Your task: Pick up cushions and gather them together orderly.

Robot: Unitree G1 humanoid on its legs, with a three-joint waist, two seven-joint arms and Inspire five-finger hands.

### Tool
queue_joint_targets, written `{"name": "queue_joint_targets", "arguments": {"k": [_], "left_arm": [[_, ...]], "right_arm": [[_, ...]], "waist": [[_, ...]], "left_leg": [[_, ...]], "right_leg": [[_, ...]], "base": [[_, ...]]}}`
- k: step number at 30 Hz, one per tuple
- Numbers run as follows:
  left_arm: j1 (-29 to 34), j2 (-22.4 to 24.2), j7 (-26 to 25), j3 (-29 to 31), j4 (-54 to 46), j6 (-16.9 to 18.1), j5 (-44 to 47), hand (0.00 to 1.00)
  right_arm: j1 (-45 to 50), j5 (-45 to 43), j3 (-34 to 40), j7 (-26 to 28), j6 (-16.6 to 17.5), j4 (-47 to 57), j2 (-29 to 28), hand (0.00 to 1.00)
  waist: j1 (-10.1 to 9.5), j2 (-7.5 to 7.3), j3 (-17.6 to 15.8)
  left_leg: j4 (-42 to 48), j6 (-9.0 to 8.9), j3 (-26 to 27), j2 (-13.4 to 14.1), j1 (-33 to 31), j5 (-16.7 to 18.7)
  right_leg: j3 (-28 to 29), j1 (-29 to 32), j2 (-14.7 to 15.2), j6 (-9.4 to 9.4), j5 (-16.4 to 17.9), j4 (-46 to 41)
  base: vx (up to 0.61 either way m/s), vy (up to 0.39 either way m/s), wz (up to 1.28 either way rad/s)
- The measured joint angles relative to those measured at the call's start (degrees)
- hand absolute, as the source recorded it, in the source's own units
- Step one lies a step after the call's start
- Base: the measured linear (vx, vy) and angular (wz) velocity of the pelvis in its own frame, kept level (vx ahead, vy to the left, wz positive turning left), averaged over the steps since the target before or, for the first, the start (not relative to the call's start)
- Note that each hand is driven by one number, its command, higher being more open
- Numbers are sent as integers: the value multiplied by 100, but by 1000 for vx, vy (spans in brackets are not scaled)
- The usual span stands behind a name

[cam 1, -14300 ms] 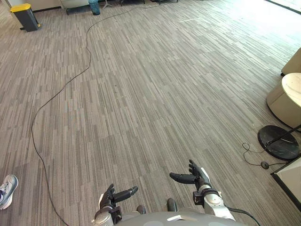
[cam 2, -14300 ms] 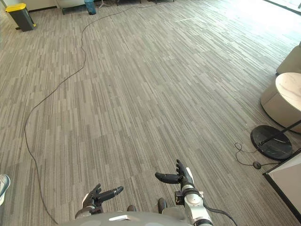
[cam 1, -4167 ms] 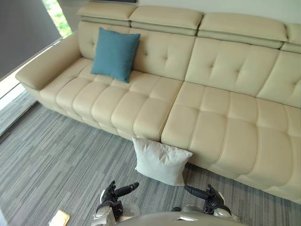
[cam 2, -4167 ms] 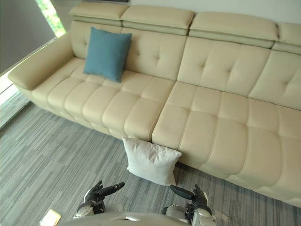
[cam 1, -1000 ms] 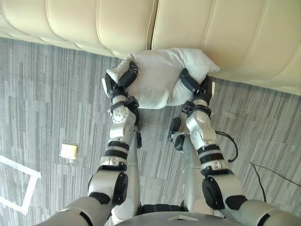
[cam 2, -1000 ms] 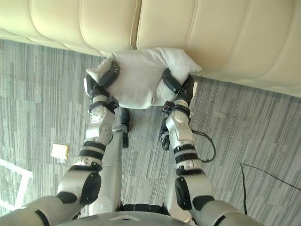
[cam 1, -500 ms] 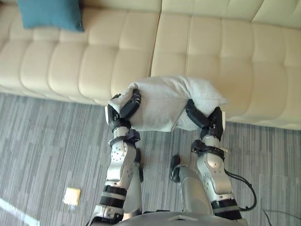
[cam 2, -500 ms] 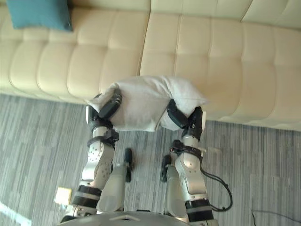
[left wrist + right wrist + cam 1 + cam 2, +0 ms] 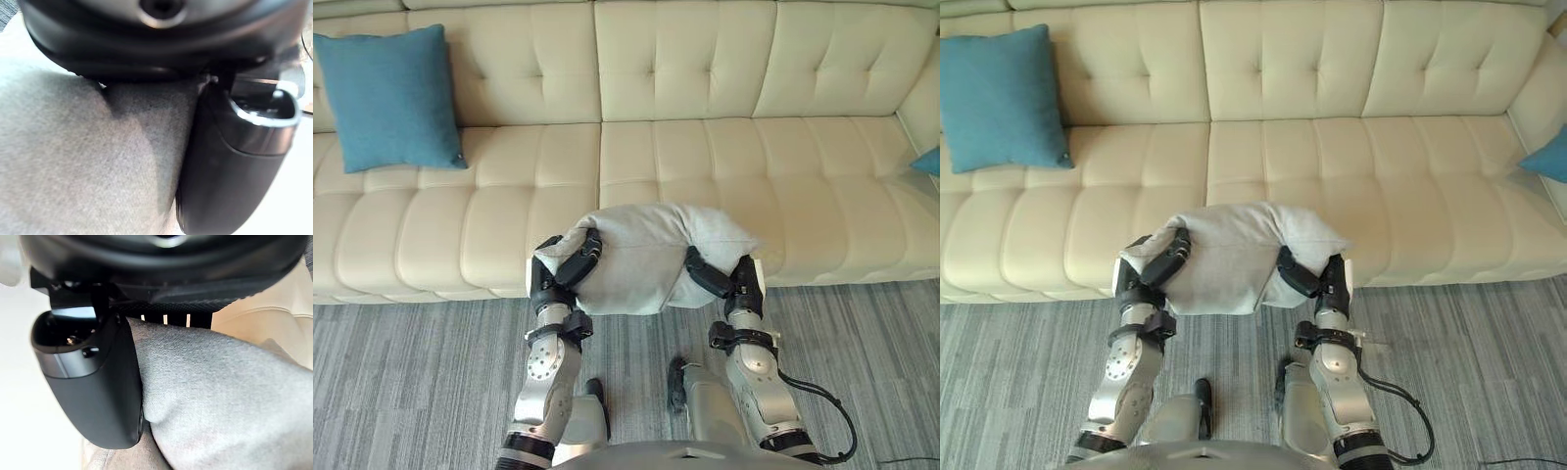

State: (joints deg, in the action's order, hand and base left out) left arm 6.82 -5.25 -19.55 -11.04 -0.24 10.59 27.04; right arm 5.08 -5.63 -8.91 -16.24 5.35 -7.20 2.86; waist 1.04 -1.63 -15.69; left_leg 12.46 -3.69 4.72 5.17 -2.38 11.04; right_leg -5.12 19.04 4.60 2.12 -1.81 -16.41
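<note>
A pale grey-white cushion [image 9: 641,259] hangs off the floor in front of the cream sofa [image 9: 705,147], squeezed between both hands. My left hand [image 9: 570,269] pinches its left end, thumb [image 9: 234,161] lying over the cloth [image 9: 73,161]. At the right end, my right hand [image 9: 724,279] grips the same way, thumb [image 9: 93,391] pressed into the fabric [image 9: 220,396]. A teal cushion [image 9: 396,98] leans upright against the sofa's backrest at the far left. Another teal cushion [image 9: 1547,155] peeks in at the sofa's right end.
The sofa's seat edge runs just past the held cushion. Grey striped carpet [image 9: 391,382] covers the floor on my side of the sofa.
The view has swung up from the floor to the sofa. The white cushion has risen from the floor at the sofa's base to seat height, both hands keeping hold.
</note>
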Motion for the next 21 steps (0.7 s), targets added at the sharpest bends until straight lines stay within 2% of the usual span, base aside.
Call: {"name": "queue_joint_targets", "arguments": {"k": [1, 2, 4, 5, 7, 8, 9, 10, 11, 12, 13, 15, 16, 17, 18, 20, 21], "left_arm": [[77, 60, 11, -66, 59, -27, -1, 0], [81, 43, 21, -99, 67, -38, 2, 0], [83, 111, 62, -137, 125, -67, 35, 0], [91, 155, 143, -164, 171, -72, 69, 0], [229, 325, 291, -191, 182, -95, 178, 0], [345, 391, 325, -191, 159, -94, 218, 0], [447, 440, 385, -191, 148, -94, 265, 0], [456, 450, 385, -190, 145, -94, 273, 0], [456, 450, 385, -190, 145, -94, 273, 0], [458, 504, 399, -191, 134, -94, 273, 0], [457, 524, 406, -193, 118, -95, 272, 0], [456, 541, 432, -203, 73, -96, 266, 0], [458, 545, 437, -211, 48, -97, 264, 0], [514, 554, 437, -243, 45, -99, 261, 0], [521, 534, 437, -250, 49, -106, 261, 0], [531, 406, 436, -254, 49, -114, 260, 0], [556, 291, 435, -254, 49, -115, 261, 0]], "right_arm": [[2, -2, -6, 9, -26, -62, 113, 0], [4, -5, 4, 9, -35, -61, 124, 0], [60, -9, 40, 9, -35, -54, 169, 0], [123, -19, 73, 8, -38, -24, 189, 0], [506, -28, 139, -1, -109, 413, 206, 0], [700, -32, 139, -7, -130, 703, 204, 0], [880, -39, 142, -13, -131, 1043, 205, 0], [893, -39, 142, -13, -131, 1126, 205, 0], [893, -39, 142, -13, -131, 1129, 205, 0], [887, -38, 167, -16, -127, 1268, 204, 0], [868, -39, 192, -16, -129, 1269, 203, 0], [859, -40, 230, -16, -129, 1268, 202, 0], [862, -41, 247, -16, -131, 1251, 199, 0], [871, -38, 268, -14, -161, 1207, 200, 0], [864, -39, 269, -14, -163, 1162, 170, 0], [872, -36, 280, -13, -167, 1032, -26, 0], [872, -18, 278, -1, -200, 956, -118, 0]], "waist": [[-17, 232, 113], [-38, 271, 139], [27, 334, 182], [69, 338, 184], [66, 342, 187], [-19, 348, 219], [-119, 339, 324], [-136, 338, 343], [-138, 338, 344], [-232, 335, 421], [-260, 326, 463], [-270, 314, 492], [-271, 343, 507], [-303, 520, 622], [-297, 538, 652], [-312, 372, 718], [-379, 272, 758]], "left_leg": [[19, -161, -228, 157, 33, 48], [-2, -252, -358, 249, 84, -1], [95, -347, -562, 331, 121, -54], [464, -441, -623, 349, 31, -77], [2392, -792, -624, 465, -720, -281], [3252, -742, -472, 584, -1096, -252], [3588, -466, -188, 675, -1459, -102], [3495, -352, -123, 676, -1525, -37], [3489, -344, -120, 676, -1526, -33], [2732, -131, -44, 624, -1582, 87], [2204, -108, -93, 549, -1561, 83], [1361, -138, -227, 403, -1426, -8], [755, -102, -413, 325, -1232, -396], [301, -235, -639, 345, -1003, -1105], [221, -360, -685, 363, -923, -986], [-13, -349, -634, 235, -749, -942], [-153, -301, -502, 121, -581, -968]], "right_leg": [[-28, -72, -226, -290, -7, 74], [-53, -44, -328, -390, 109, -58], [-164, -231, -406, -452, 229, 32], [-244, -421, -411, -477, 296, 137], [-425, -965, -411, -542, 422, 370], [-458, -1165, -414, -574, 484, 421], [-471, -1328, -395, -608, 510, 564], [-484, -1372, -376, -608, 510, 603], [-484, -1374, -376, -608, 510, 604], [-481, -1435, -325, -627, 527, 636], [-481, -1444, -280, -616, 535, 636], [-481, -1465, -195, -564, 567, 621], [-469, -1524, -177, -444, 631, 609], [-413, -1569, -297, -295, 716, 566], [-396, -1582, -310, -240, 750, 543], [-300, -1575, -155, -127, 781, 514], [-187, -1618, -48, -31, 785, 536]], "base": [[415, -165, -8], [369, -139, -23], [266, -155, 10], [264, -173, 44], [244, -157, 44], [202, -95, 20], [149, -49, 9], [148, -34, 7], [110, 13, 4], [132, 52, 1], [132, 73, 3], [132, 123, 6], [180, 237, -7], [176, 264, -13], [132, 247, -14], [109, 232, -14], [61, 172, -25]]}}
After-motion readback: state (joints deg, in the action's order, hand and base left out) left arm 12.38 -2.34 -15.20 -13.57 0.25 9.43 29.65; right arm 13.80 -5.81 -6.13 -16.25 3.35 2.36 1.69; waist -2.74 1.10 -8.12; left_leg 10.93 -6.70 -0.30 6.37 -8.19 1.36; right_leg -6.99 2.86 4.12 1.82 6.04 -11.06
